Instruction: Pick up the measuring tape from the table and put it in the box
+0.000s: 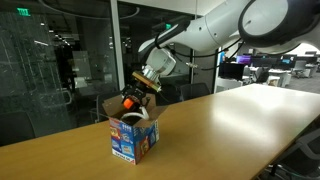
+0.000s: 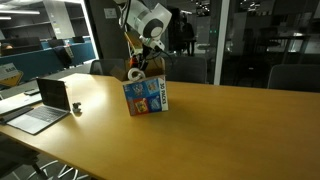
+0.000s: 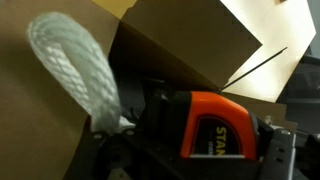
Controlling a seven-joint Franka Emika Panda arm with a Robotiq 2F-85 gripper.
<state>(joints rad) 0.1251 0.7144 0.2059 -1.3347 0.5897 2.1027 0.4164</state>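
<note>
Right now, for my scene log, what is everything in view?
measuring tape: one, orange and black, in the gripper over the open box.
box: one, blue printed sides, brown flaps open, on the table.
rope loop: one, white, beside the measuring tape in the wrist view.
table: one, light tan, long.
laptop: one, grey, open, apart from the box.
small object: one, dark, beside the laptop; too small to identify.
arm: one, white, above the box.
gripper: one, dark, shut on the measuring tape.
</note>
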